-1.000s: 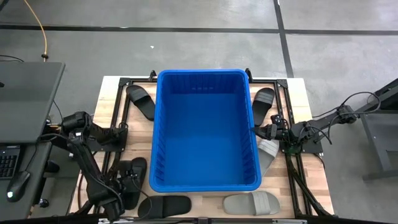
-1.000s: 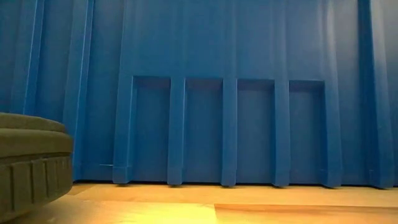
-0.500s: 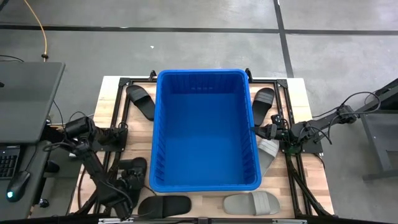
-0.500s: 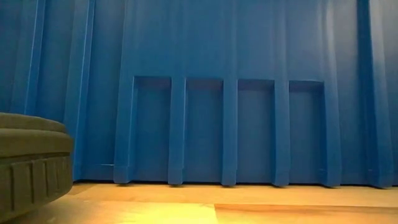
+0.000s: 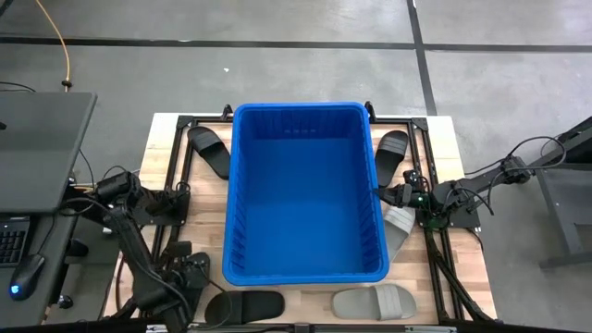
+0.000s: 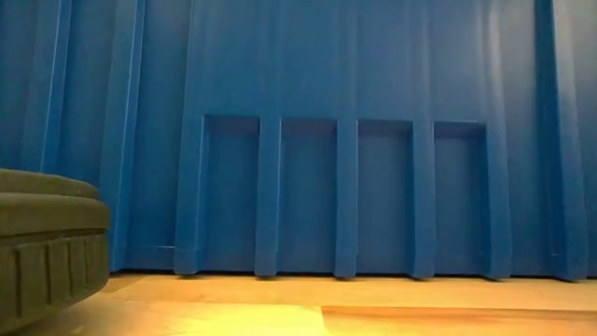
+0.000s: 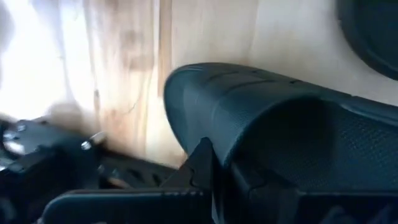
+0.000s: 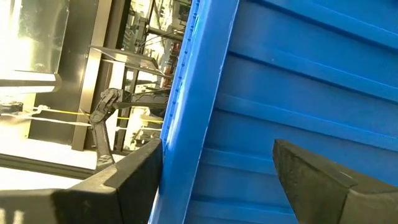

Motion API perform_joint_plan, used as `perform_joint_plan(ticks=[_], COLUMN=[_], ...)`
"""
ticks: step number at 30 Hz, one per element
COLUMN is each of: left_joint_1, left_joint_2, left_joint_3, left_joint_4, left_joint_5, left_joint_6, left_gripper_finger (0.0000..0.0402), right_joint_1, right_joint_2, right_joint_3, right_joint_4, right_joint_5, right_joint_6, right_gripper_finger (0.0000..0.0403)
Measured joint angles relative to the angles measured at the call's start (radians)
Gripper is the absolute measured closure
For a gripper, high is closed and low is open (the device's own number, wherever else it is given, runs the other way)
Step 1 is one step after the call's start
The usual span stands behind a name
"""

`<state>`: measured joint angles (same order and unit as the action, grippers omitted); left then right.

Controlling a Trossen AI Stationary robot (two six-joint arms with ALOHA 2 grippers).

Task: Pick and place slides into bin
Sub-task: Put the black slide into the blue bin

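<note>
A: Bin location?
B: Blue bin mid-table, open top. In the low view its ribbed wall fills nearly everything; a grey sole edge sits at the left on the wood.

A: Slides?
B: All outside the bin. Black slide by the bin's far left side, another black one by the far right corner. A grey slide against the right wall, a second grey slide at the near edge, a black slide beside it. One more black slide at the left gripper.

A: Left gripper?
B: Left gripper low at the near left corner of the bin, fingers clamped shut. The wrist view shows the black slide's strap right over the finger, so it has hold of that slide. From above the arm hides most of it.

A: Right gripper?
B: Right gripper at the bin's right wall, fingers spread wide, holding nothing. The bin's rim runs between them, with the wall filling the right part of its wrist view.

A: Clutter?
B: Black frame rails around the table top, cables by both arm bases, a keyboard on a side desk at left.
</note>
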<state>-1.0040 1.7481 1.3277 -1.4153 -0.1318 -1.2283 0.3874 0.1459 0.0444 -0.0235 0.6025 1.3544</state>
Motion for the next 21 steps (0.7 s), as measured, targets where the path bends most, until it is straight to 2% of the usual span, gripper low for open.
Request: perform_joint_plan(ticks=[7, 15, 18, 21], left_joint_1=[-0.014, -0.019, -0.018, -0.017], left_joint_2=[0.0, 0.0, 0.0, 0.0], left_joint_3=[0.174, 0.343, 0.414, 0.488], left_joint_4=[-0.154, -0.156, -0.156, -0.156], left_joint_5=[-0.029, 0.046, 0.045, -0.009], left_joint_6=[0.001, 0.035, 0.04, 0.05], left_gripper_finger=[0.0399, 0.04, 0.0401, 0.0401], right_joint_1=[0.0, 0.0, 0.0, -0.001], right_joint_2=[0.0, 0.0, 0.001, 0.004], right_joint_3=[0.0, 0.0, 0.0, 0.0], right_joint_4=[0.0, 0.0, 0.0, 0.001], right_joint_5=[0.001, -0.002, -0.001, 0.001], right_joint_6=[-0.012, -0.009, -0.018, -0.019], right_gripper_finger=[0.0121, 0.0121, 0.0121, 0.0121])
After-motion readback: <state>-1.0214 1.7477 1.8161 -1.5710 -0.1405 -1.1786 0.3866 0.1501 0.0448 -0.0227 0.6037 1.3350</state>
